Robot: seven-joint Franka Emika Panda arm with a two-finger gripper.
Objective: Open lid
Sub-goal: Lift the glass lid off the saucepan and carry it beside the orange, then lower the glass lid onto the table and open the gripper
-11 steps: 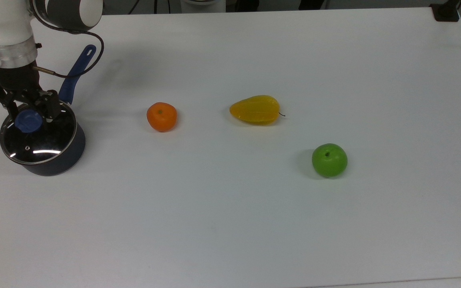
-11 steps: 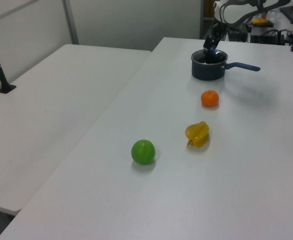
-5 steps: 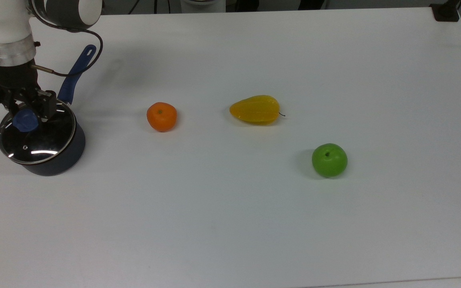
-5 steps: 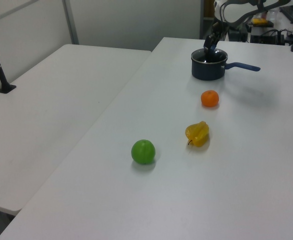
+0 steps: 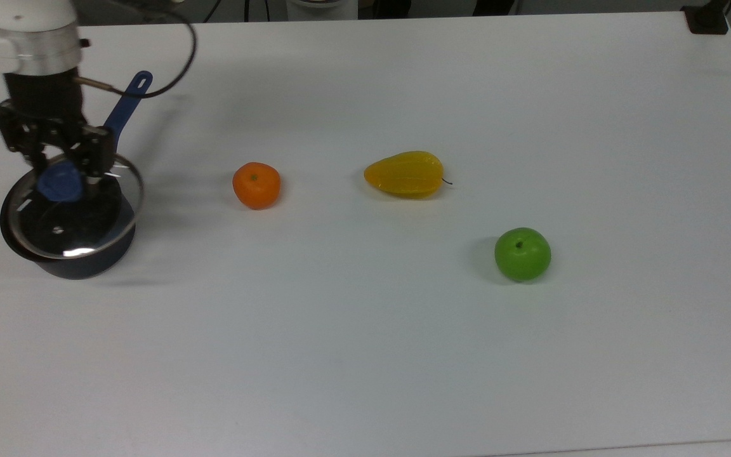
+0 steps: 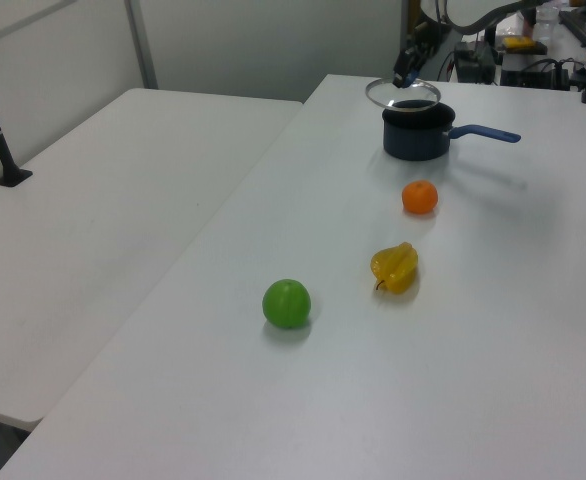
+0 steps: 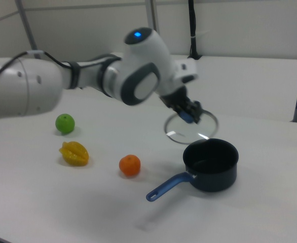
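The lid (image 5: 89, 219), a clear glass disc with a metal rim, hangs tilted above the dark blue saucepan (image 5: 80, 265), clear of its rim. My gripper (image 5: 61, 174) is shut on the lid's blue knob (image 5: 59, 183). In the left view the lid (image 6: 403, 95) floats above the saucepan (image 6: 416, 140), toward the left view's left, under the gripper (image 6: 406, 72). In the right view the lid (image 7: 181, 132) is off the open saucepan (image 7: 212, 169), held by the gripper (image 7: 190, 115). The pan's long handle (image 5: 125, 108) points to the table's far side.
On the white table (image 5: 403, 355) lie an orange (image 5: 256, 185), a yellow starfruit (image 5: 405, 173) and a green apple (image 5: 522, 254), all to the top view's right of the saucepan. A second white table (image 6: 93, 200) stands at the left view's left.
The gripper has risen with the lid, lifting it off the saucepan, and shifted a little toward the top view's right. The saucepan and the fruit have not moved.
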